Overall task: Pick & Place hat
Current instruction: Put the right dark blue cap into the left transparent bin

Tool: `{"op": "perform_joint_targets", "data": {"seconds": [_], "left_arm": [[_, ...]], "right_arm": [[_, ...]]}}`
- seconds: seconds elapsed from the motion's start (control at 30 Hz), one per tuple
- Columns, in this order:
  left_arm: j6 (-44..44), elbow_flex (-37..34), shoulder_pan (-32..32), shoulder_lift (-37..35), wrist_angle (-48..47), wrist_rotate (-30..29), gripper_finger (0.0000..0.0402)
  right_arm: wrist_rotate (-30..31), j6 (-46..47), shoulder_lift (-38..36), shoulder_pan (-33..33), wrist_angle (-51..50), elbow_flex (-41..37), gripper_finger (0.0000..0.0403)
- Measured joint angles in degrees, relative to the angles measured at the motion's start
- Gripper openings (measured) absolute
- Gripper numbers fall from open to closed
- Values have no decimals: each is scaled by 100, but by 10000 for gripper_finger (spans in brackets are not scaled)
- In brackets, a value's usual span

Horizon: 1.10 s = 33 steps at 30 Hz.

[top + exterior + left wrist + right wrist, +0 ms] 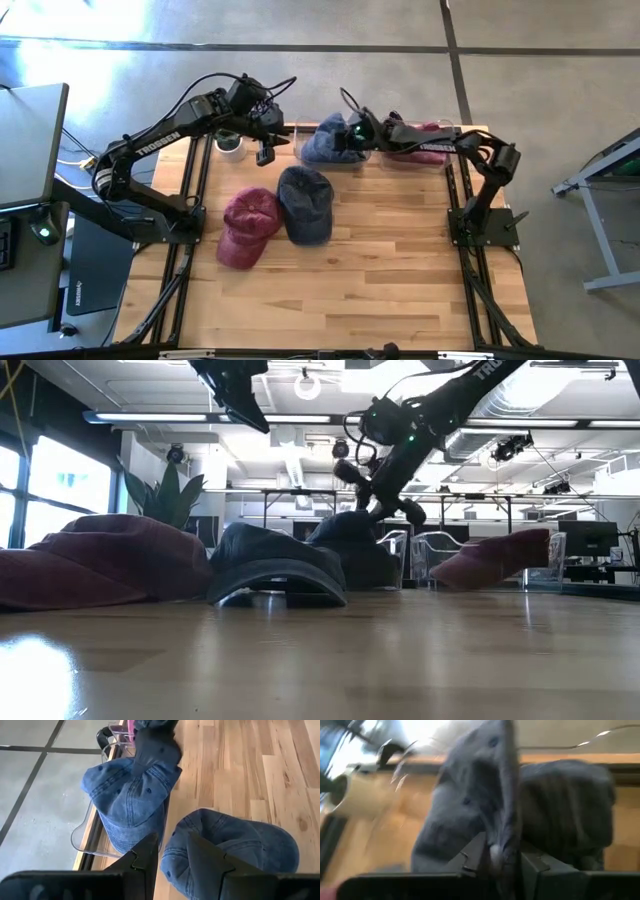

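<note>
Placing a hat into the bin. The right claw (352,133) sits over a clear plastic bin (308,131) at the counter's (400,270) far edge, its two fingers pinching a fold of the light denim hat (325,140), which lies in the bin. In the blurred right wrist view the cloth appears caught between the fingers, though whether the grip is already slackening cannot be told. A maroon hat (425,135) lies in a second clear bin alongside. Good practice: spread the fingers fully before lifting, then rise straight up so the fold does not drag the hat back over the wall. The left claw (265,152) hangs nearby, empty, fingers narrowly parted. A dark blue hat (305,203) and a red hat (248,227) touch at mid-counter, awaiting transfer.
</note>
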Motion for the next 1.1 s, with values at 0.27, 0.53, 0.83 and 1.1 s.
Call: {"op": "perform_joint_targets", "data": {"seconds": [0.27,0.53,0.83,1.1], "left_arm": [[-73,0,-2,-1,3,11,99],[-377,0,-2,-1,31,207,99],[-845,0,-2,-1,111,319,99],[-1262,0,-2,-1,189,303,99]], "right_arm": [[-2361,-508,-837,-729,-425,0,157],[-2182,-1249,-536,-1024,911,470,97],[-1657,-1870,1039,-1283,636,1776,20],[-2628,-2955,2078,-1541,-1691,3335,6]]}}
